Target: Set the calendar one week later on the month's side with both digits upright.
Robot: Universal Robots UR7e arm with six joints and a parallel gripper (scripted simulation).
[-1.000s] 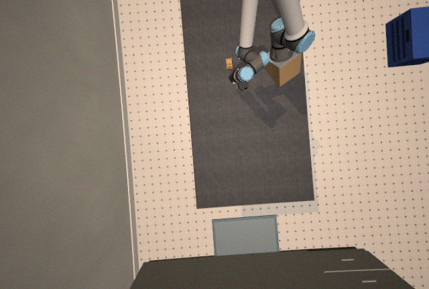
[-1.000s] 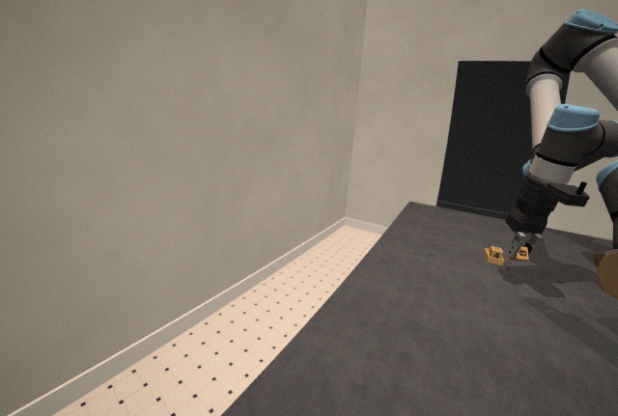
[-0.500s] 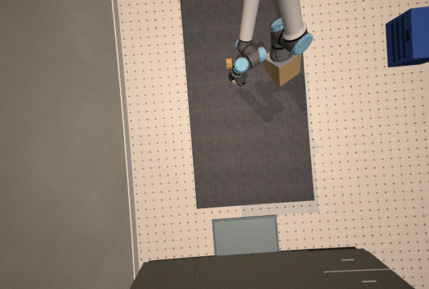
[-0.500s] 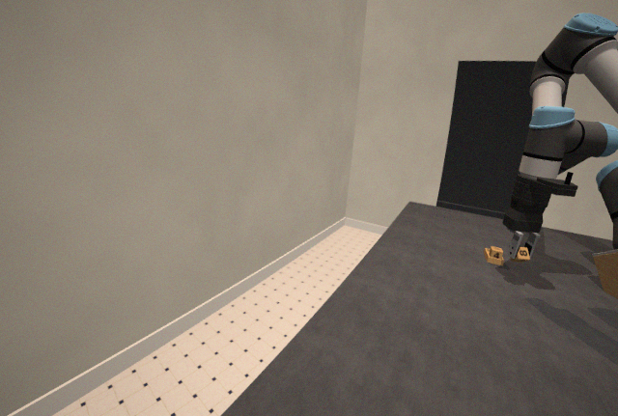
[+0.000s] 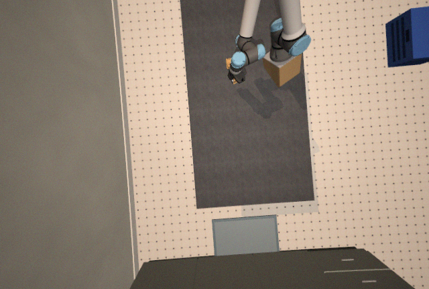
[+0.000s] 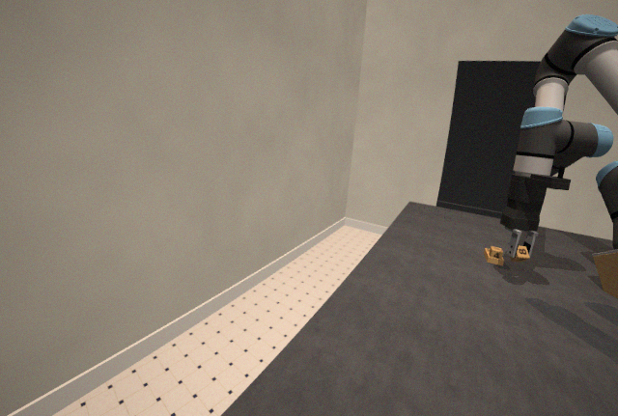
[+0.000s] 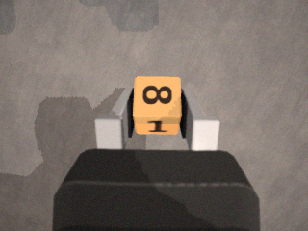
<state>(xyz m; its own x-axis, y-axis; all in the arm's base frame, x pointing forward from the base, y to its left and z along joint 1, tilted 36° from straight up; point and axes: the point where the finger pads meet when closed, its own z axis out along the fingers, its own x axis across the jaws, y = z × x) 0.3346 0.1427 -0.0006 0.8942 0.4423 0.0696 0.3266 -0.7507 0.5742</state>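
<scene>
My gripper [image 5: 234, 80] [image 6: 520, 250] [image 7: 157, 103] is shut on an orange cube [image 6: 522, 253] [image 7: 157, 108], which sits between its two pads. In the wrist view the cube shows a black 8 turned sideways and, on the face below it, a 1. In the exterior view it appears to hang a little above the table. The orange calendar tray [image 5: 226, 62] [image 6: 494, 262] stands on the table just beside the gripper. A second orange cube [image 6: 495, 252] sits in it, showing a 4 towards the exterior camera. The tray's month name cannot be read.
The dark table top [image 5: 242, 161] [image 6: 424, 326] carries the arm's shadows. The arm's wooden base block [image 5: 280, 72] [image 6: 606, 271] stands on the other side of the gripper from the tray. A blue cabinet [image 5: 419, 34] stands on the floor away from the table.
</scene>
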